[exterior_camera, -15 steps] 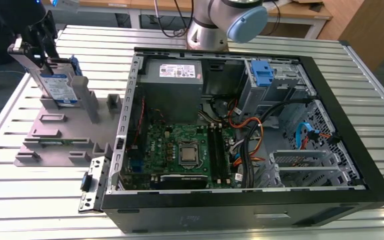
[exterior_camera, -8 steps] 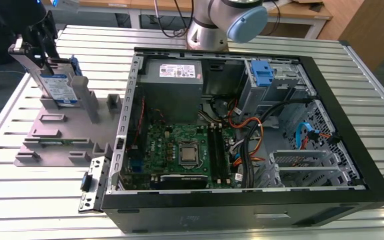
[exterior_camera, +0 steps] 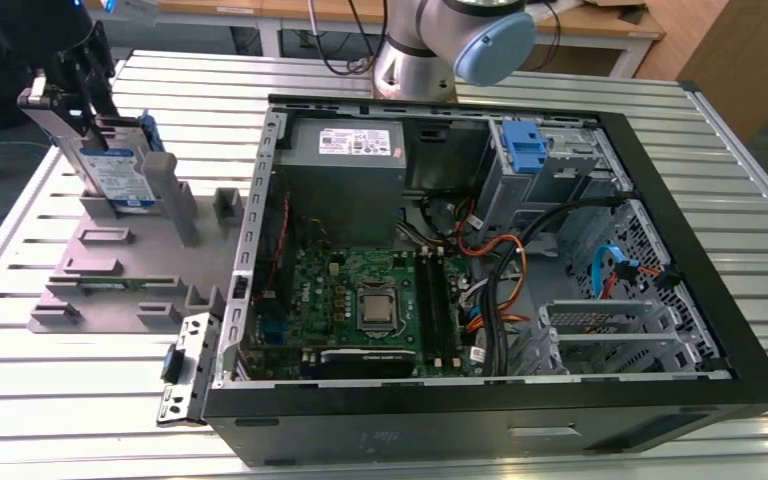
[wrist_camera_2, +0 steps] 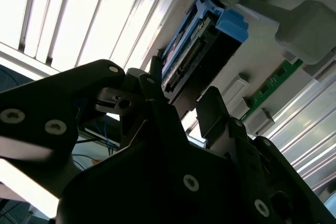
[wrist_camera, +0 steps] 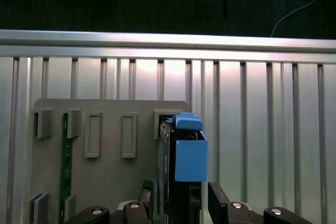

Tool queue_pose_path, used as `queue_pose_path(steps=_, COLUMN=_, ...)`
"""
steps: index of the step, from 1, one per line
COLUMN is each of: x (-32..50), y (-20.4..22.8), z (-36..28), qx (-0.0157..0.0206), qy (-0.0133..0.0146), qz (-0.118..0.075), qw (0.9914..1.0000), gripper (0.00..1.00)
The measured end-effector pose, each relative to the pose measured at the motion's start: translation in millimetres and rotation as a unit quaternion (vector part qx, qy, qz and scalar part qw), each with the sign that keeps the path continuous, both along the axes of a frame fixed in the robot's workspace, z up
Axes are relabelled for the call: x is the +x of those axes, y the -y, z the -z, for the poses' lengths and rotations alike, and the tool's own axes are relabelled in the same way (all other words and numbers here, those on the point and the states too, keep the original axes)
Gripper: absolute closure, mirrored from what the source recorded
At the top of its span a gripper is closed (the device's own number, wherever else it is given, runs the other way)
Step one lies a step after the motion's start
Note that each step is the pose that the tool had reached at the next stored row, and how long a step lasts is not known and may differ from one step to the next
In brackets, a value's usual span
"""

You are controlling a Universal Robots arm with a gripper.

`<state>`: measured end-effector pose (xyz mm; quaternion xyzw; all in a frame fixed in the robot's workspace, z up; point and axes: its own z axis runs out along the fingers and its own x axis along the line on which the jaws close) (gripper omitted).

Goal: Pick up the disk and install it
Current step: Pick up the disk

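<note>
On the grey fixture (exterior_camera: 117, 262) at the exterior view's left, the disk (exterior_camera: 125, 165) stands on edge in its slot. Its white-and-blue label (exterior_camera: 117, 185) faces the camera, but I cannot read any of the print on it. My gripper (wrist_camera: 182, 191) sits over the disk's upper end. In the first wrist view its fingers (wrist_camera: 149, 195) stand open on opposite sides of the disk, one by the dark metal face and the other by the blue rail (wrist_camera: 190, 158). I see a gap between finger and disk, so I read the claw as around the disk but not yet pinching it. The disk's lower end is seated in the fixture.

The fixture also holds a green memory stick (wrist_camera: 65, 156), which lies in a narrow slot well apart from the disk.

Just beside the fixture, the open computer case (exterior_camera: 491, 410) lies on the slatted aluminium table (exterior_camera: 744, 200). Inside it, at the far end, is the grey power supply (exterior_camera: 344, 175) with a white sticker (exterior_camera: 353, 143) whose writing I cannot make out. Nearer the camera is the green motherboard (exterior_camera: 337, 275), with the processor (exterior_camera: 377, 311) in its socket. A blue clip (exterior_camera: 524, 148) stands upright in the drive bay toward the exterior view's right. Orange and black cables (exterior_camera: 507, 250) loop between the board and that bay.
</note>
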<state>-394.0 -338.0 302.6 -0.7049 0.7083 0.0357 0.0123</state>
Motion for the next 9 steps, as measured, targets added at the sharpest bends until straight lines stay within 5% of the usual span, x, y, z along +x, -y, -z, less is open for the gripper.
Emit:
queue_pose_path(steps=4, x=-0.8, y=0.1, z=0.2, qx=0.0056, qy=0.0038, qz=0.000, qw=0.99998, gripper=0.47)
queue_pose_path(steps=9, x=-0.9, y=0.1, z=0.2, qx=0.0058, qy=0.0041, qz=0.000, qw=0.99997, gripper=0.47)
